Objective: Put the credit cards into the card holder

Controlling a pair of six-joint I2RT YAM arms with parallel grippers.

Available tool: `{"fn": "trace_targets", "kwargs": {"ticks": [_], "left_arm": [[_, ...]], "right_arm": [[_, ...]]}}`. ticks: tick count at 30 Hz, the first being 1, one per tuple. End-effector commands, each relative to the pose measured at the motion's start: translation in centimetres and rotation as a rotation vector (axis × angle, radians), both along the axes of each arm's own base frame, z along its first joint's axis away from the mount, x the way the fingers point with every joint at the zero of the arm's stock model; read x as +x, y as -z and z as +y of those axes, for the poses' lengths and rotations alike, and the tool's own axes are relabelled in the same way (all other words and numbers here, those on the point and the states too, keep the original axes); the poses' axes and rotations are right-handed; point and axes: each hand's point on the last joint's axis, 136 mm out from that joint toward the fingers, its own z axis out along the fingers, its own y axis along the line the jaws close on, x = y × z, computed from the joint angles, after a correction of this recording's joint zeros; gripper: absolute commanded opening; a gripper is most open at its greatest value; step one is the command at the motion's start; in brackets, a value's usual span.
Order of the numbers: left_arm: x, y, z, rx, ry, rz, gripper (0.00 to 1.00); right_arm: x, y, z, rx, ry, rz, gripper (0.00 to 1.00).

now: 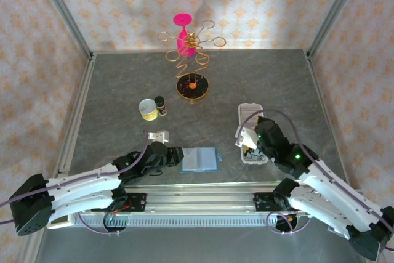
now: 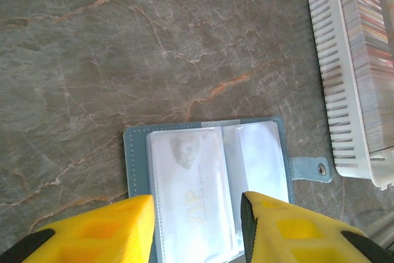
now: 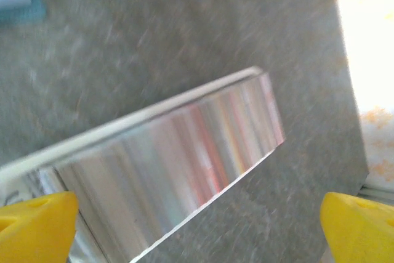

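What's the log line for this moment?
left gripper: part open at wallet's left edge | right gripper: open above card tray | cards: standing in card tray

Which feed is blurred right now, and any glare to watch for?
Right wrist view: motion-smeared, card tray streaky, far right edge blown out white. Left wrist view: sharp, mild sheen on the wallet sleeves. Top view: sharp, evenly lit.

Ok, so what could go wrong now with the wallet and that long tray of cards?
1. The left gripper is part open at the left edge of the open wallet. Its clear sleeves look shiny, so a pinch might slip or drag the whole wallet.
2. The tray already looks packed with cards, so picking out just one could be hard.
3. The right gripper hangs wide open close over the tray and might bump it.
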Motion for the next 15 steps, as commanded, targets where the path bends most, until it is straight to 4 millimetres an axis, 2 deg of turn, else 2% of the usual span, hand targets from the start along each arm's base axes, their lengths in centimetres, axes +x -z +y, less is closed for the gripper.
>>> {"fn": "trace_targets", "kwargs": {"ticks": [1, 4, 8, 15], "left_arm": [[0.6, -1.9, -1.4, -0.041, 0.038, -0.043, 0.42], [0.4, -1.8, -1.5, -0.046, 0.047, -0.04, 0.42], [0.2, -1.5, -1.4, -0.043, 0.052, -0.036, 0.42], [0.2, -1.3, -1.4, -0.041, 0.054, -0.028, 0.42]], "right_arm": [[0.0, 2.6, -1.4, -0.13, -0.037, 0.015, 1.0], [0.4, 3.2, -1.4, -0.125, -0.048, 0.018, 1.0], [0.0, 5.1, -2.4, -0.189, -0.058, 0.085, 1.0], [0.7, 6.4, -2.6, -0.216, -0.066, 0.092, 1.0]]}}
